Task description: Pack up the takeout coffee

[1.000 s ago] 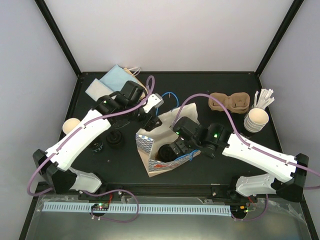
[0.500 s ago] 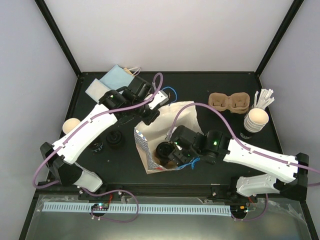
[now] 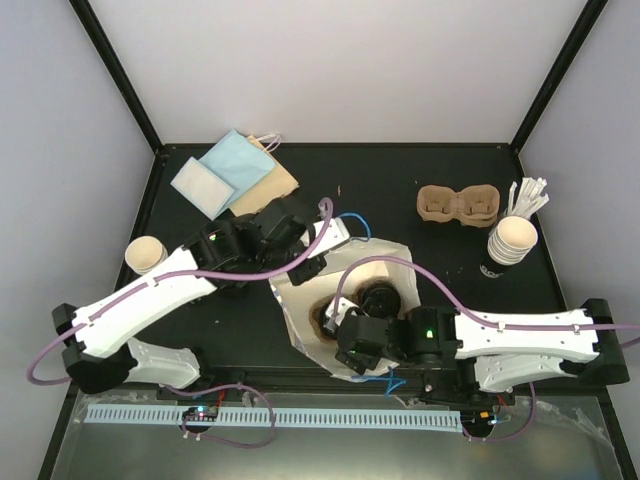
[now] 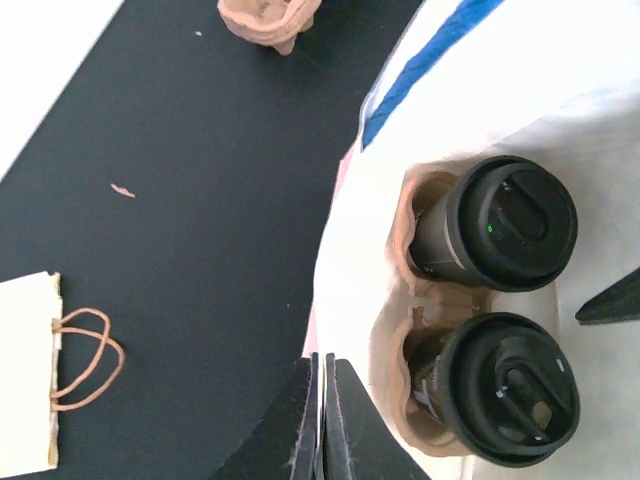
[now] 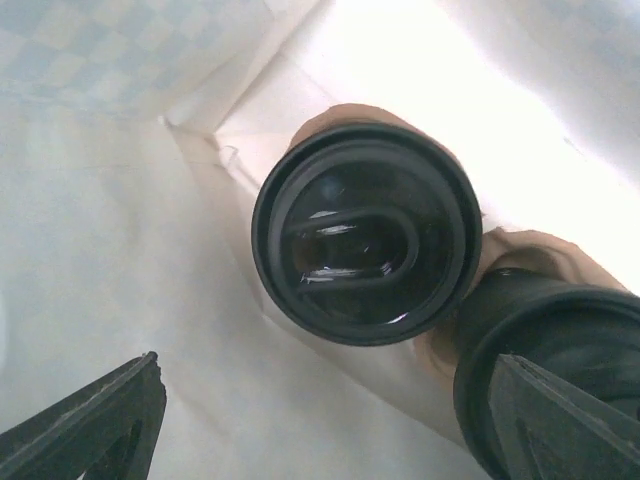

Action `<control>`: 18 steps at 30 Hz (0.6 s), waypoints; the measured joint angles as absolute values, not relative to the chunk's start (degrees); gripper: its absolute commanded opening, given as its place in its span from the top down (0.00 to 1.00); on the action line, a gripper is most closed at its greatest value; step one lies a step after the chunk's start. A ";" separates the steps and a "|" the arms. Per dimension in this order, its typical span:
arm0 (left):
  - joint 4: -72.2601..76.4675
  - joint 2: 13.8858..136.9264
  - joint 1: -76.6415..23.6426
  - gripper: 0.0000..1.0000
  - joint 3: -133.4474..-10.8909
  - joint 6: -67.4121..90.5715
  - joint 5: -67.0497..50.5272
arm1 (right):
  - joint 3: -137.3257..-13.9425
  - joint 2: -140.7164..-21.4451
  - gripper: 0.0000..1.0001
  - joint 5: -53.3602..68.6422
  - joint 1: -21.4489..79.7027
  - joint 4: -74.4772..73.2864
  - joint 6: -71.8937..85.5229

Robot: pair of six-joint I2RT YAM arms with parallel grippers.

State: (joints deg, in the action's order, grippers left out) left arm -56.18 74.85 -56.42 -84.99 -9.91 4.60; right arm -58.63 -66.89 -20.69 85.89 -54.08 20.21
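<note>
Black counter (image 3: pixel 390 175), things spread across it.
Open bag (image 3: pixel 298 305) mid-front; spare pulp tray (image 3: pixel 458 205) and cup stack (image 3: pixel 512 240) right; another cup (image 3: pixel 145 253) stack left; flat bags (image 3: pixel 225 175) back left.

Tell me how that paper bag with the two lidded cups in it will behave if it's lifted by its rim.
The paper bag will probably flex and crease: its thin walls already bulge unevenly. It should feel bottom-heavy, since two lidded cups sit in the pulp tray inside. Lifted by one edge, it may tilt.

A black-lidded cup (image 3: pixel 380 298) stands inside the open paper bag (image 3: pixel 298 300).
</note>
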 measured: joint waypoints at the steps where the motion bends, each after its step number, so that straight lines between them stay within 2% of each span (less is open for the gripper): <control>1: -56.10 73.71 -57.49 0.98 -84.55 -9.91 5.72 | -58.00 -66.15 0.09 -21.47 86.65 -53.63 20.69; 8: -53.12 65.91 -65.08 0.99 -80.29 -11.62 13.50 | -55.83 -61.23 0.09 -24.75 88.75 -50.81 22.52; 13: -51.83 64.58 -70.54 0.98 -78.50 -11.92 18.87 | -54.85 -59.24 0.09 -28.75 88.75 -49.58 24.84; 18: -51.79 65.47 -73.69 0.98 -77.03 -11.09 22.15 | -54.81 -56.80 0.21 -32.16 88.75 -49.01 27.29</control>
State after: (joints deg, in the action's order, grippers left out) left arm -51.79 65.47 -73.69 -77.03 -11.09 22.15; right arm -54.81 -56.80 -32.16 88.75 -49.01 27.29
